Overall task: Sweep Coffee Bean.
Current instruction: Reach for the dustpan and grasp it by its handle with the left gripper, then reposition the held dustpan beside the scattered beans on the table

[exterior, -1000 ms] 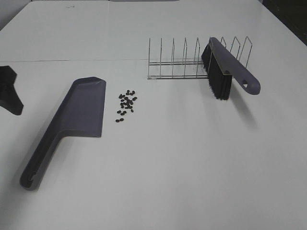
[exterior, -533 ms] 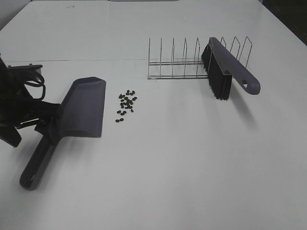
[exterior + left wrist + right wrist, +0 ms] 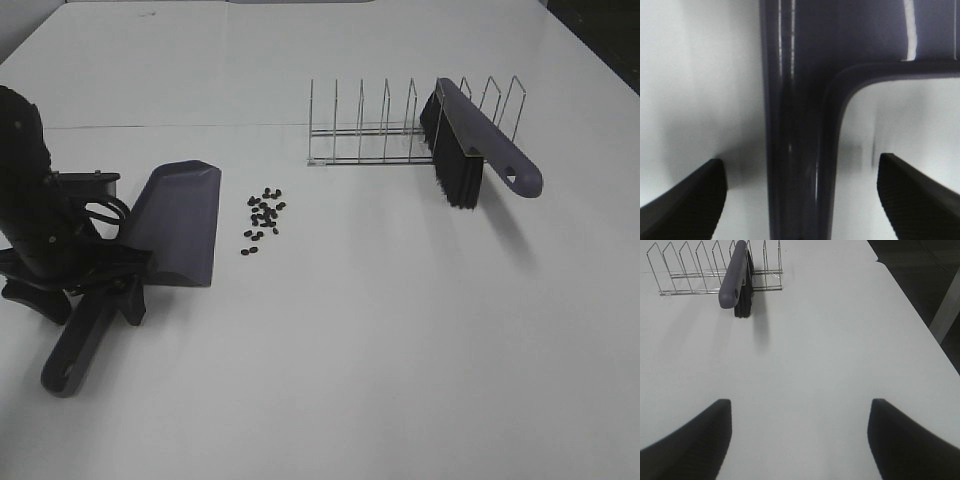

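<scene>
Beside glossy plastic dustpan [image 3: 180,222], oval coffee bean [image 3: 263,215] cluster — dark, loose.

The left arm [image 3: 45,235] hid the dustpan's [image 3: 180,225] neck from above; close up its handle was blurred; the fingers [image 3: 685,202] ran off-frame.

Coffee beans [image 3: 263,215] just right of dustpan [image 3: 178,220], brush [image 3: 472,148] in rack [image 3: 361,133] behind.
</scene>
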Tool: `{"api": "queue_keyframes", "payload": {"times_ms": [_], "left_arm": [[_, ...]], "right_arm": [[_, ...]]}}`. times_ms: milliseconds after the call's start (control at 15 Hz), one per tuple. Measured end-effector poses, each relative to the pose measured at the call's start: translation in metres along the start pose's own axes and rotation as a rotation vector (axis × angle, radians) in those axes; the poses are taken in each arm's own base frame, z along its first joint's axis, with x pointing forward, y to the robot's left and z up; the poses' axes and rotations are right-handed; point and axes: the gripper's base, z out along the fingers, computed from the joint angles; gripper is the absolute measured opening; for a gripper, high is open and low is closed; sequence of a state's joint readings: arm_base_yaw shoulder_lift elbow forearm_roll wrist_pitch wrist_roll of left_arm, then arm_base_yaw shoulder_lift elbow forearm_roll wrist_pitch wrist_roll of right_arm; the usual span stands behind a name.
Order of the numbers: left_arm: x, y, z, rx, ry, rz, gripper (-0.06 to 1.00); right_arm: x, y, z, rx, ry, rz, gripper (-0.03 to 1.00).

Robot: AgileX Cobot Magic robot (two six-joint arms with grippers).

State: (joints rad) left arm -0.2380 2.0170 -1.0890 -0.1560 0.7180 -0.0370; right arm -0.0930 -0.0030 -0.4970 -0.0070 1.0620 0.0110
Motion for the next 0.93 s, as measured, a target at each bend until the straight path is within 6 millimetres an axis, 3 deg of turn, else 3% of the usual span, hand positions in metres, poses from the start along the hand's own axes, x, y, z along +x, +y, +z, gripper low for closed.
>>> {"api": "queue_keyframes", "payload": {"times_ms": [200, 267, 400, 733, 933], "left_arm": [[-0.002, 0.000, 0.003, -0.008, 0.005, 0.010, 0.70], [-0.003, 0.000, 0.003, -0.012, 0.007, 0.013, 0.61], [-0.002, 0.000, 0.004, -0.013, 0.014, -0.011, 0.33], [-0.001, 0.000, -0.001, -0.015, 0.016, -0.053, 0.35], [0.003, -0.001, -0.026, -0.014, -0.015, -0.044, 0.35]], "right_arm": [[0.000, 0.000, 0.000, 0.000, 0.000, 0.000, 0.67], [0.000, 0.000, 0.000, 0.000, 0.000, 0.000, 0.67], [0.000, 0.000, 0.000, 0.000, 0.000, 0.000, 0.67], [0.000, 0.000, 0.000, 0.000, 0.000, 0.000, 0.67], [0.000, 0.000, 0.000, 0.000, 0.000, 0.000, 0.67]]}}
